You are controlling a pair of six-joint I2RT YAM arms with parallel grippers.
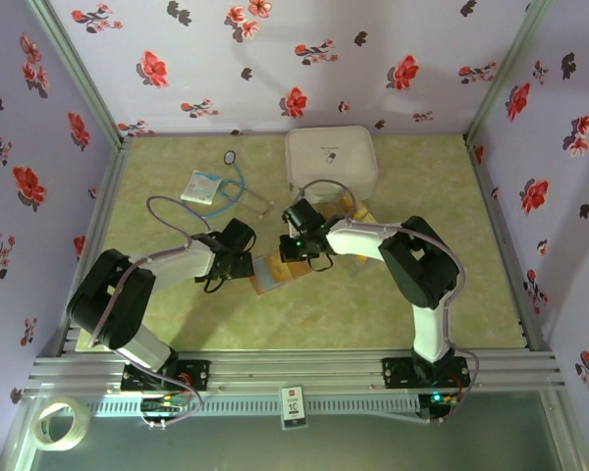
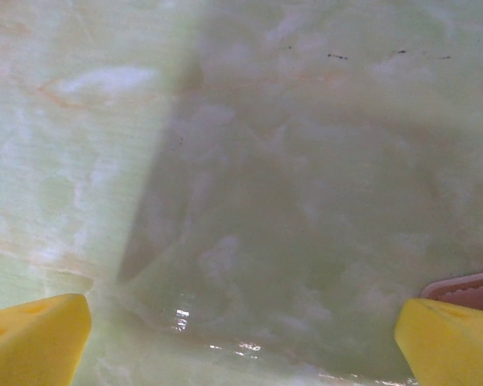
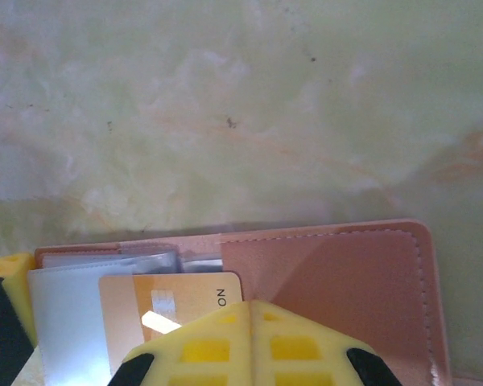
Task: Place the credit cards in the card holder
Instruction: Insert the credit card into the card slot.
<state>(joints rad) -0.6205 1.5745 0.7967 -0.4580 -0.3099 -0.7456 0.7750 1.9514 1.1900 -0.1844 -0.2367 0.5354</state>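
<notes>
Under right end effector (image 3: 133, 326), grip unclear: credit card (image 3: 177, 301) on card holder (image 3: 330, 289); left end effector (image 2: 241, 342) spread wide.

I see a matt, stitched reddish-brown leather-like card holder (image 3: 330, 289), a glossy tan plastic card (image 3: 177, 301) and a slick marbled green tabletop (image 3: 225, 104).

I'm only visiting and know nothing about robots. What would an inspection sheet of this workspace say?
Surface: pale green marbled tabletop, nothing spilled seen.
Job's things: reddish-brown leather folding card holder lies open; a tan credit card at its clear pocket; more tan cards beside the right arm.
Clutter: large white rounded case, white-blue packet, blue tubing.
Grippers: left claw open, low over the table; right claw over the holder, grip unclear.
Cables: grey cables loop along both arms.
Surroundings: flowered walls; tape roll below the front rail.
</notes>
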